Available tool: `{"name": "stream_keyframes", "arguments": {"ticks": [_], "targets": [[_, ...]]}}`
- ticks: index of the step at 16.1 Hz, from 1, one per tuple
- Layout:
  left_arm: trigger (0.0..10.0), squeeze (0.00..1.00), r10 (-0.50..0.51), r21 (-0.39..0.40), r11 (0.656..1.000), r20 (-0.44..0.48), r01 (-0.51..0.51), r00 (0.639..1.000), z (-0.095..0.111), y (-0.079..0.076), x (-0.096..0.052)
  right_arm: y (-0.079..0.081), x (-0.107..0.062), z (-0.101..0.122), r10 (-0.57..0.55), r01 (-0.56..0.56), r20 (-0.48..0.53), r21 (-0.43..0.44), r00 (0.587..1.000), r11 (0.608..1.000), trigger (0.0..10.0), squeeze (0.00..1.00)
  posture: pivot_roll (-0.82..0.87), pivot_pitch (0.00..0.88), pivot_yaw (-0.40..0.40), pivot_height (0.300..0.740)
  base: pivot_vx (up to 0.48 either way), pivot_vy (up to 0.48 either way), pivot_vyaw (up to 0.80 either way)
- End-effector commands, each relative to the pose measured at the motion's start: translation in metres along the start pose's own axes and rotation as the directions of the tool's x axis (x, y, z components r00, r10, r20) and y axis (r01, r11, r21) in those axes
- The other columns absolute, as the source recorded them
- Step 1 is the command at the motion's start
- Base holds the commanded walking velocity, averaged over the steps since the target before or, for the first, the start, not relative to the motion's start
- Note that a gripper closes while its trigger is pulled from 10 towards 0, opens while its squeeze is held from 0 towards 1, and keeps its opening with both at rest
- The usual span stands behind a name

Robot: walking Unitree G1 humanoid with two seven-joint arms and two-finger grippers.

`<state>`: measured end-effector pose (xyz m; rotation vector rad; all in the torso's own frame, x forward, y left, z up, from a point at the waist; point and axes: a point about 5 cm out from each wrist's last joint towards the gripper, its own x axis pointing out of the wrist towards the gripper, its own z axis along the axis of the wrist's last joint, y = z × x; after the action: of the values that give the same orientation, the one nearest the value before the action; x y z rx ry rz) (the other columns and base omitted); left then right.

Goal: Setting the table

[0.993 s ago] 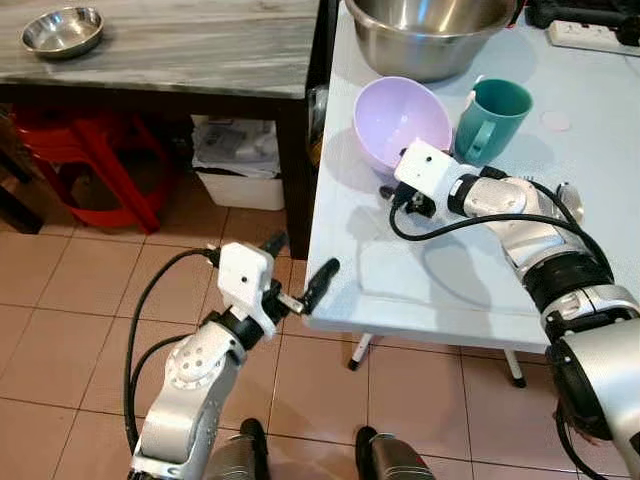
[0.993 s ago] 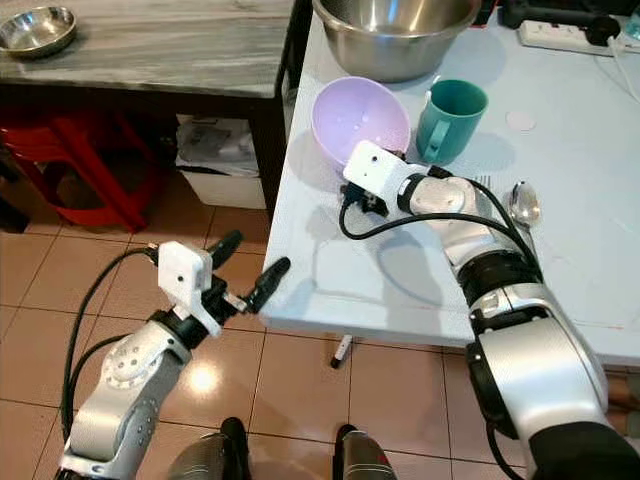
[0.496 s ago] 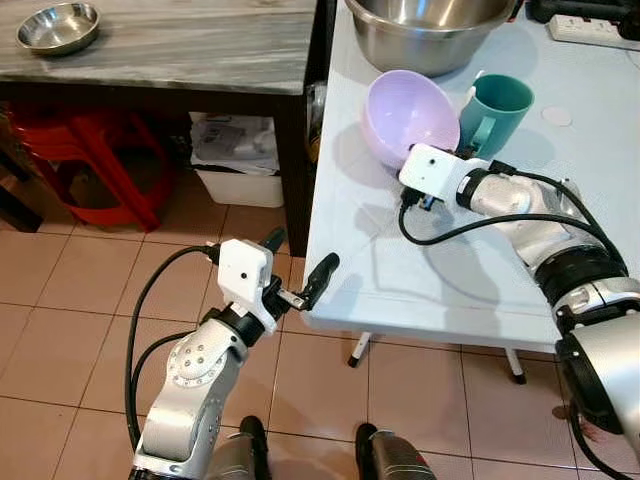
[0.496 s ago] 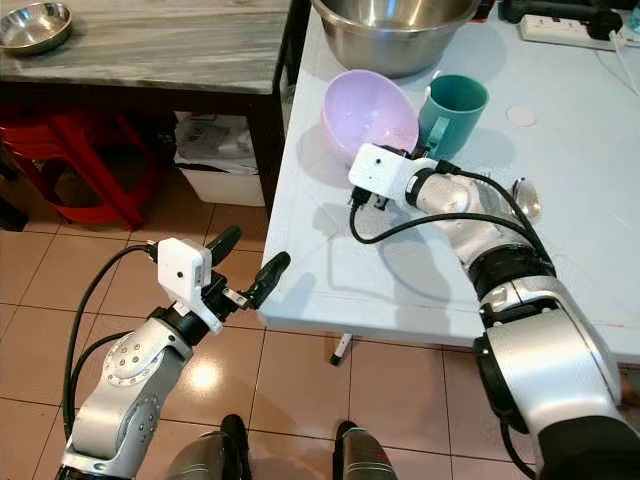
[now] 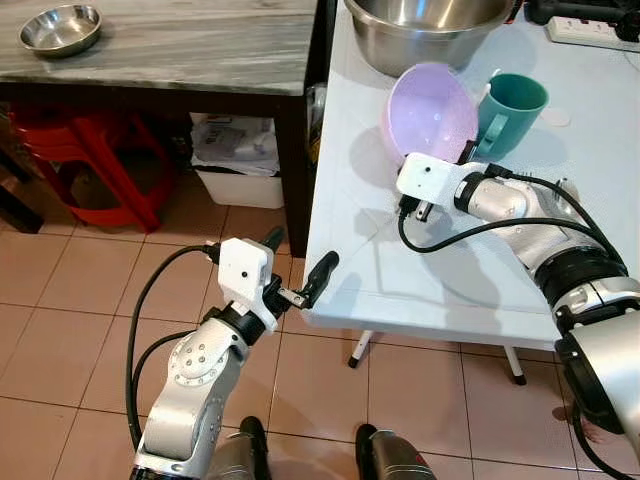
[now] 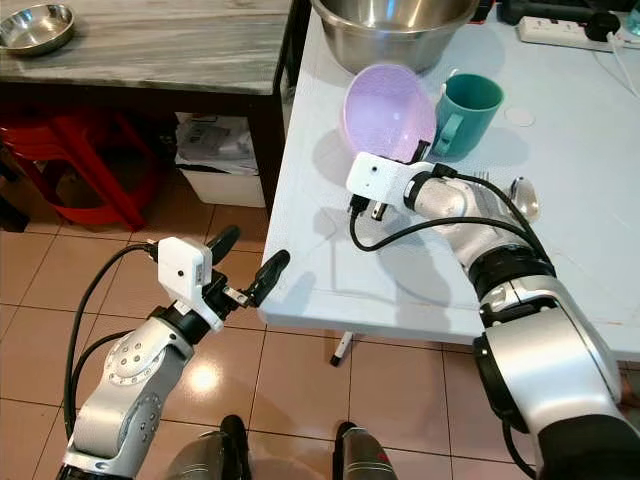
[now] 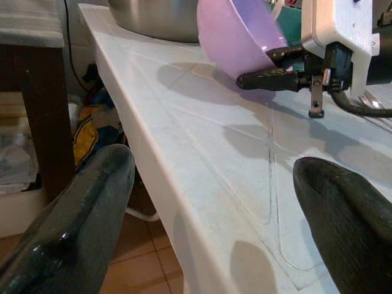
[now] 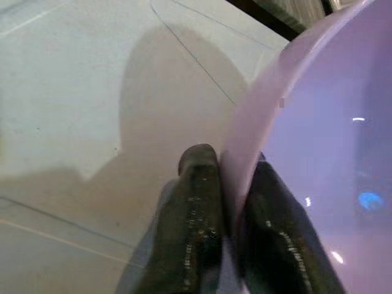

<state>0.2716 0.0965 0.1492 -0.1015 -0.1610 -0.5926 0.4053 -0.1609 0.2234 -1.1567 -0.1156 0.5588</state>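
Note:
A pale purple bowl (image 5: 432,105) sits tilted on edge on the white table (image 5: 440,275), close beside a teal mug (image 5: 512,108). My right gripper (image 8: 229,168) is shut on the bowl's near rim, one finger inside and one outside. A metal spoon (image 6: 522,196) lies on the table by my right forearm. My left gripper (image 5: 298,256) is open with nothing in it, level with the table's near left corner and just off its edge; in the left wrist view its fingers (image 7: 79,208) straddle that edge.
A large steel bowl (image 5: 430,30) stands at the table's far side behind the purple bowl. A white power strip (image 5: 590,32) lies at the far right. To the left, a grey counter holds a small steel bowl (image 5: 62,28), with a red stool (image 5: 100,175) beneath.
My right gripper has tipped the purple bowl steeply on edge. The left arm has stayed put.

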Motion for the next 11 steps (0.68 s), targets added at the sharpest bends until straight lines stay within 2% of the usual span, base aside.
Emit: {"name": "stream_keyframes", "arguments": {"ticks": [1,4,6,8,11], "targets": [[10.0,0.00,0.006,0.004,1.000,-0.019,-0.006,1.000,-0.003,0.001,-0.001,-0.009,-0.001,0.006,-0.016,0.017,0.031,-0.038,0.999,0.999,0.0,0.00,-0.13,0.265,-0.001,0.740,0.000,0.000,0.00],[10.0,0.00,0.009,0.006,1.000,-0.020,-0.009,1.000,-0.003,0.001,-0.001,-0.008,0.000,0.011,-0.013,0.016,0.074,-0.042,0.997,0.999,0.0,0.00,-0.13,0.264,-0.002,0.740,0.000,0.000,0.00],[10.0,0.00,0.020,0.010,1.000,-0.015,-0.020,1.000,-0.003,0.003,-0.001,-0.010,0.000,0.022,-0.024,0.025,0.158,-0.004,0.987,1.000,0.0,0.00,-0.13,0.261,-0.004,0.740,0.000,0.000,0.00],[10.0,0.00,0.030,0.011,1.000,0.001,-0.030,1.000,0.000,0.004,0.000,-0.010,-0.001,0.034,-0.044,0.029,0.254,0.063,0.966,0.998,0.0,0.00,-0.13,0.258,-0.007,0.740,0.000,0.000,0.00],[10.0,0.00,0.032,-0.023,0.999,0.053,-0.031,0.998,0.008,0.003,0.002,0.002,-0.011,0.032,-0.111,0.052,0.304,0.195,0.946,0.979,0.0,0.00,-0.13,0.250,-0.013,0.740,0.000,0.000,0.00]]}}
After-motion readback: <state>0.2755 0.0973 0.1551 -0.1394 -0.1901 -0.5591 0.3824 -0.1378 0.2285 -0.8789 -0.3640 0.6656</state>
